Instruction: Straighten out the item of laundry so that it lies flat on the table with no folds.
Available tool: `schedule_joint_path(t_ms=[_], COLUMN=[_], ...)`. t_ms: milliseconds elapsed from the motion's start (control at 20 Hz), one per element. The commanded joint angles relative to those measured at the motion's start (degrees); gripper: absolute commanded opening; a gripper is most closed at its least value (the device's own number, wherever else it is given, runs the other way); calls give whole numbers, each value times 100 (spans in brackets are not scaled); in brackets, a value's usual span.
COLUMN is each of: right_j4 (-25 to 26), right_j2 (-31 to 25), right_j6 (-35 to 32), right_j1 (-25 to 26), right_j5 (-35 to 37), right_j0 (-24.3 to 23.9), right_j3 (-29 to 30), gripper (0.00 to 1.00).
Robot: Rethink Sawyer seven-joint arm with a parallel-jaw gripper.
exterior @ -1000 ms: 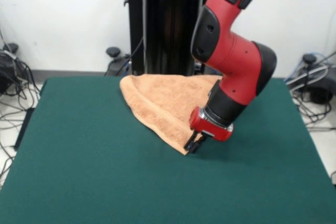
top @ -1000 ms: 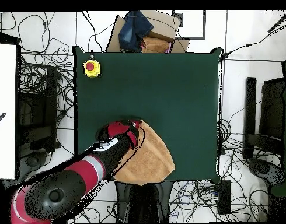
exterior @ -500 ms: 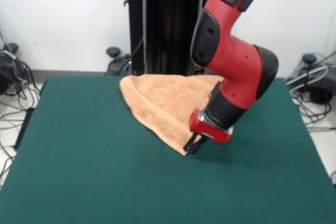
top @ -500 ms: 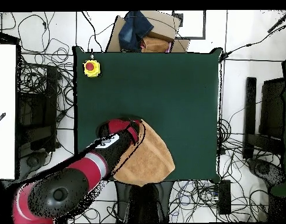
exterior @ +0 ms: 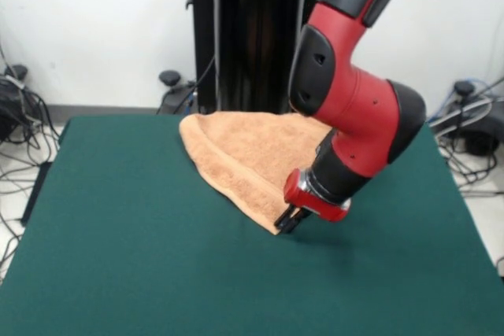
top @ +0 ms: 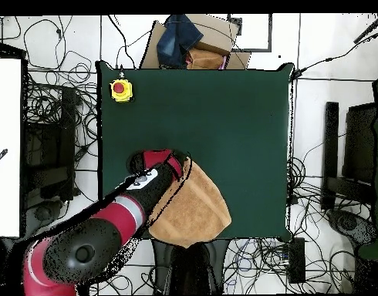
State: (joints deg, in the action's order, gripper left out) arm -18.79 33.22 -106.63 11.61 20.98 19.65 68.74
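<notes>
**Green table with towel and button**

A dark green table (exterior: 142,257) carries an orange-tan towel (exterior: 244,151), folded into a rough triangle at one edge. A yellow box with a red button (top: 120,89) sits at the corner well away from the towel.

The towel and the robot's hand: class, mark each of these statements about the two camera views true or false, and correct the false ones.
1. The towel lies flat and fully spread as a rectangle. False: it is bunched into a rough triangle with a pointed corner.
2. The hand is at the towel's pointed corner. True.
3. A yellow box with a red button sits near a corner of the table. True.
4. The towel lies in the middle of the table. False: it is at the table's edge on the robot's side, and the overhead view shows part of it reaching past that edge.
5. The arm is drawn back off the table. False: it reaches down over the towel.
</notes>
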Motion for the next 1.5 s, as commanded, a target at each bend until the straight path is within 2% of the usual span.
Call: schedule_joint_path(t_ms=[50,750,1300,1400,1500], right_j4=[-45,205,539,586,668], right_j2=[-491,-430,-561,-604,-746], right_j6=[-425,-733,-815,-735,-541], right_j1=[835,1067,918,787,231], right_j5=[-971,-510,-374,-184,355], right_j0=[-509,-691,-668,-668,-587], right_j3=[-1853,-2625,-2639,-2595,-2086], gripper=[0,0,0,0,0])
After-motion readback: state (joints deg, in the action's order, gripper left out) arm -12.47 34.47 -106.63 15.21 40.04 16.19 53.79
